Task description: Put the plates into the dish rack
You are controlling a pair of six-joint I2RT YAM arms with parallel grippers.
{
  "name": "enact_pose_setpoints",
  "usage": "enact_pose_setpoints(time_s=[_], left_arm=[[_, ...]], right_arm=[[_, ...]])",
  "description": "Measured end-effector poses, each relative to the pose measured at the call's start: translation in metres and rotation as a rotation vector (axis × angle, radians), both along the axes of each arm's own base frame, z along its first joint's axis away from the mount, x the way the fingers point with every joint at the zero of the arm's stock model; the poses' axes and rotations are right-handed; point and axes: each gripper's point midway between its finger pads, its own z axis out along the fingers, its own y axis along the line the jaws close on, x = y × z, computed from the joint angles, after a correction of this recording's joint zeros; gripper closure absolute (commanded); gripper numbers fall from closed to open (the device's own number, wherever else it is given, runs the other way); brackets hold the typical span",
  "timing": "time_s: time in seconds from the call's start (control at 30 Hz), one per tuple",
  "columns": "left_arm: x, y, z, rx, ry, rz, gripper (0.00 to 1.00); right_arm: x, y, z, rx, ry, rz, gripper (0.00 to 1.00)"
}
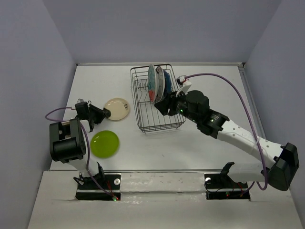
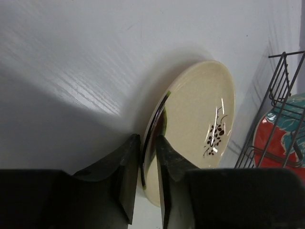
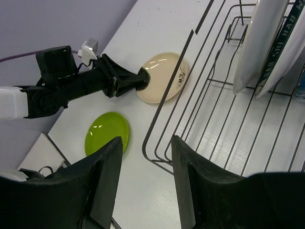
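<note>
The left end effector (image 1: 104,113) reaches to the near-left rim of the cream plate (image 1: 119,108), which lies on the counter (image 1: 95,81) left of the rack (image 1: 137,102) and apart from it. In the left wrist view its fingers (image 2: 126,181) sit on either side of that rim with only a narrow gap between them. The plate's edge runs up between them, but whether they are already pressing on it cannot be told. The lime plate (image 1: 105,144) lies flat on the counter nearer the arm bases, close to the cream one but not touching it. Three plates (image 1: 157,83) stand on edge side by side at the far end of the rack: a white one with a teal rim, a plain white one and a dark blue one. The right end effector (image 1: 164,106) hovers over the rack's right side, released, with its fingers (image 3: 112,181) spread and nothing between them.
</note>
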Motion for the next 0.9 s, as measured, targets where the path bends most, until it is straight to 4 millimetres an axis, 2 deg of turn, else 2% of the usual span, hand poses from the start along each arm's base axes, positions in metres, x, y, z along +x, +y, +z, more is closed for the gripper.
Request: enact_pose_setpoints(time_s=[0.1,0.3,0.4,0.43,0.5,0.6,0.7,0.8,0.87,0.9], left_arm=[[-0.002,-0.004,-0.003,-0.006,0.013,-0.007,0.94],[-0.001,-0.004,0.005,-0.011,-0.009,-0.004,0.94],[-0.003,-0.003,0.021,-0.009,-0.047,0.004,0.94],[-0.004,-0.002,0.031,-0.005,-0.069,0.008,0.94],[-0.003,-0.001,0.057,0.012,-0.140,0.015,0.94],[-0.003,0.000,0.113,0.050,-0.296,0.016,0.94],[-0.014,-0.006,0.173,0.105,-0.467,0.001,0.94],[-0.033,-0.025,0.224,0.181,-0.621,-0.047,0.94],[-0.045,-0.042,0.246,0.214,-0.693,-0.106,0.94],[-0.049,-0.050,0.251,0.218,-0.709,-0.133,0.94]], right_arm=[[0.000,0.002,-0.003,-0.005,0.006,0.006,0.49],[-0.002,0.008,-0.010,-0.016,0.019,0.026,0.45],[-0.002,0.013,-0.016,-0.030,0.030,0.045,0.40],[-0.002,0.016,-0.019,-0.039,0.033,0.058,0.35],[-0.002,0.022,-0.022,-0.051,0.037,0.084,0.28],[-0.003,0.034,-0.024,-0.075,0.044,0.135,0.19],[-0.002,0.049,-0.023,-0.091,0.048,0.189,0.12],[-0.003,0.059,-0.019,-0.090,0.050,0.233,0.10],[-0.002,0.068,-0.010,-0.076,0.041,0.264,0.09],[-0.001,0.072,-0.007,-0.070,0.037,0.274,0.07]])
